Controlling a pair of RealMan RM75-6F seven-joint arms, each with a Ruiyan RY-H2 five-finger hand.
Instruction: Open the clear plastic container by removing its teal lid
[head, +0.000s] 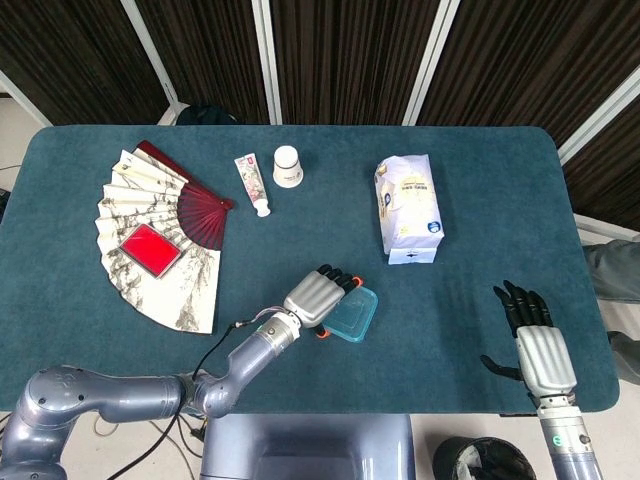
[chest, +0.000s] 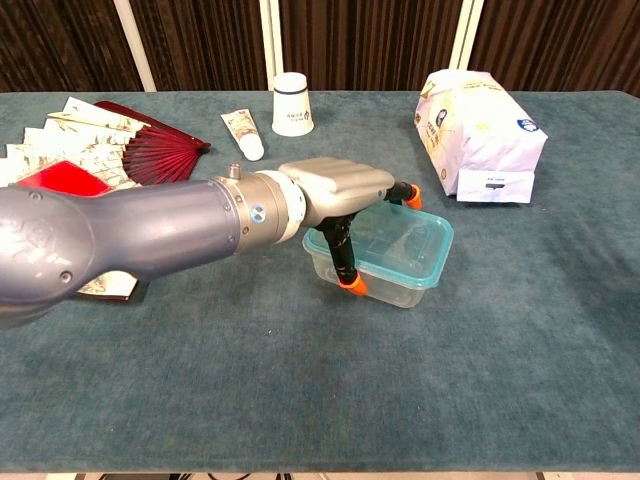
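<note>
My arms are glossy blue-grey metal. Left hand (chest: 335, 190): silver back, black fingers, orange tips, small round blue logo at the wrist, thin black cable along the forearm. Right hand (head: 535, 345): silver back, black fingers.
</note>
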